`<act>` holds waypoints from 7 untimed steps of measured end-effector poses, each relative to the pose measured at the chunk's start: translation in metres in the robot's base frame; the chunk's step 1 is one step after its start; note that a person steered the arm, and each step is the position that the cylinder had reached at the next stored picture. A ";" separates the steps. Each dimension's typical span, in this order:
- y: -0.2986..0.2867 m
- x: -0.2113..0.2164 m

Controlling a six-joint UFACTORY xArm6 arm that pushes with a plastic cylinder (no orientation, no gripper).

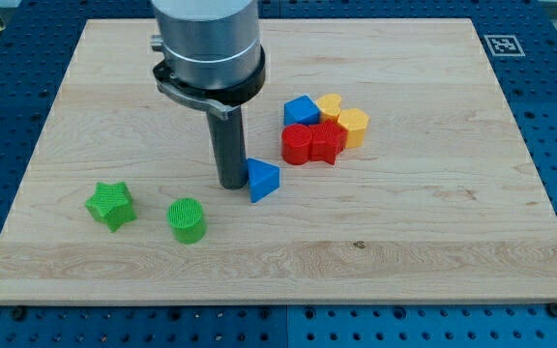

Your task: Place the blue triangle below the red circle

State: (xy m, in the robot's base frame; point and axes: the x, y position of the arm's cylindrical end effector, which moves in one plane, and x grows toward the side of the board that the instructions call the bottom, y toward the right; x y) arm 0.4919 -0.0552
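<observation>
- Blue triangle (pixel 263 180) sits near the board's middle, a little toward the view's left and bottom of the red circle (pixel 297 144); the two are apart, bare wood between them.
- Our tip (pixel 232 184) stands just to the view's left of the triangle, touching it or nearly so; we cannot tell which. No gripper on this rig, so there is nothing to release or clench: only the rod, which pushes.
- Progress, as we judge it: partly done. The triangle is already lower in the view than the circle but offset to its left. What is left is a short shove toward the view's right, to bring it under the circle.
- Tip is on the correct side for that push.
- Red circle touches a red block (pixel 327 142), shape unclear, within a tight cluster: blue block (pixel 300 110), two yellow blocks (pixel 330 105) (pixel 353 127).
- Room: open wood below the cluster and to the view's right; the push path looks free.
- Green star (pixel 110 204) and green cylinder (pixel 188 219) lie well off at the view's lower left, out of the way.
- Wooden board (pixel 433 222) edges are well apart from the triangle; little risk of running off.
</observation>
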 end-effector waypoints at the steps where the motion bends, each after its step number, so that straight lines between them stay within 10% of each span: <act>1: -0.002 0.007; 7: 0.048 -0.036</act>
